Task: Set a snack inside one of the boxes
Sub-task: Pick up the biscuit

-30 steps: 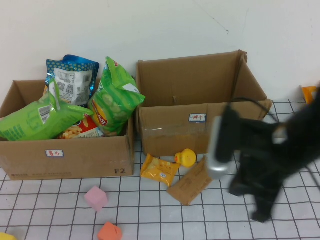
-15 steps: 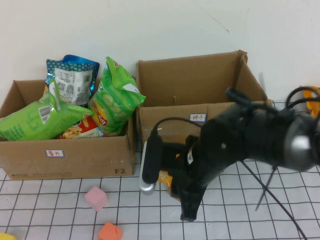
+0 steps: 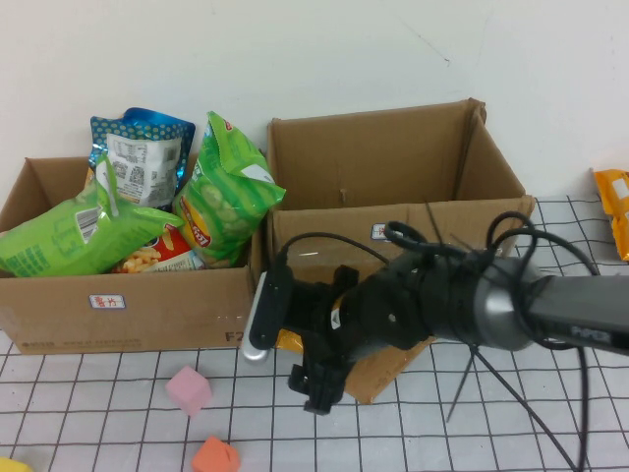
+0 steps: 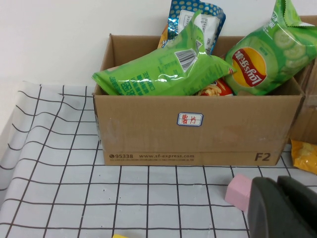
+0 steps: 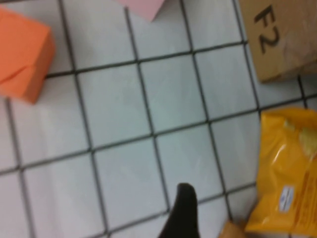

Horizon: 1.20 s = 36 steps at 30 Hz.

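Note:
A yellow snack packet (image 3: 286,341) lies on the grid cloth in front of the two boxes, mostly hidden under my right arm. It also shows in the right wrist view (image 5: 282,173) and the left wrist view (image 4: 304,156). My right gripper (image 3: 313,388) hangs low just in front of the packet, open and empty; only one fingertip (image 5: 184,208) shows in its wrist view, beside the packet. The left box (image 3: 128,300) is full of chip bags (image 3: 224,192). The right box (image 3: 334,251) looks empty. My left gripper (image 4: 283,208) is shut and empty, high above the table.
The pink cube (image 3: 189,389) and an orange cube (image 3: 215,456) lie left of my right gripper. A brown cardboard piece (image 3: 385,366) lies under my right arm. Another orange packet (image 3: 614,211) sits at the far right. Cables trail from the right arm.
My right arm has swung from the right side leftwards across the table and come down over the yellow packet. The packet and the boxes have not moved.

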Motion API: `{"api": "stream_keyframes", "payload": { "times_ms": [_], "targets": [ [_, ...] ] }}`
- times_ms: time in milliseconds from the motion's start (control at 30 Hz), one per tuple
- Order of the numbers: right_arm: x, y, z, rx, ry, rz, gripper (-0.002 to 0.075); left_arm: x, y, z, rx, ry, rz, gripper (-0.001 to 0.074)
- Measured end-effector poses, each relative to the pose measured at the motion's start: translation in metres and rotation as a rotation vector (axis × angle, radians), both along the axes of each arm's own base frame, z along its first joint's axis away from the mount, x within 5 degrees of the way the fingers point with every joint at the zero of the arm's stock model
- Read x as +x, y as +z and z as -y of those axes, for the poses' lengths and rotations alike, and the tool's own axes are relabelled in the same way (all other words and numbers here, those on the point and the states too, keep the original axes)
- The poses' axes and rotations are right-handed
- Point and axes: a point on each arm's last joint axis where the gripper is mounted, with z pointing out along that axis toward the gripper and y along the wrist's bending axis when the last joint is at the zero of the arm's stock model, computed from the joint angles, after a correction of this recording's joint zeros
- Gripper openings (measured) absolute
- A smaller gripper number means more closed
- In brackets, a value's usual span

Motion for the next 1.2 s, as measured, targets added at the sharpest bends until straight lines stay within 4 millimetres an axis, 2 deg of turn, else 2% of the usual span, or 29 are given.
{"api": "stream_keyframes", "payload": {
  "times_ms": [367, 500, 667, 833, 1200],
  "targets": [
    [0.028, -0.020, -0.020, -0.017, -0.013, 0.063, 0.0595, 0.000, 0.000, -0.001, 0.025, 0.007, -0.001, -0.0001],
    [0.036, -0.025, -0.021, -0.061, -0.044, 0.088, 0.0595, 0.000, 0.000, -0.002, 0.034, 0.012, -0.002, -0.0001],
    [0.045, -0.041, -0.015, -0.131, -0.120, 0.076, 0.0595, 0.000, 0.000, -0.002, 0.036, 0.008, -0.002, -0.0001],
    [0.048, -0.051, -0.012, -0.141, -0.142, 0.070, 0.0595, 0.000, 0.000, -0.002, 0.048, -0.013, -0.003, -0.0001],
    [0.054, -0.061, -0.019, -0.105, -0.145, 0.082, 0.0584, 0.000, -0.001, -0.003, 0.065, -0.019, -0.005, -0.0001]
  ]
}}
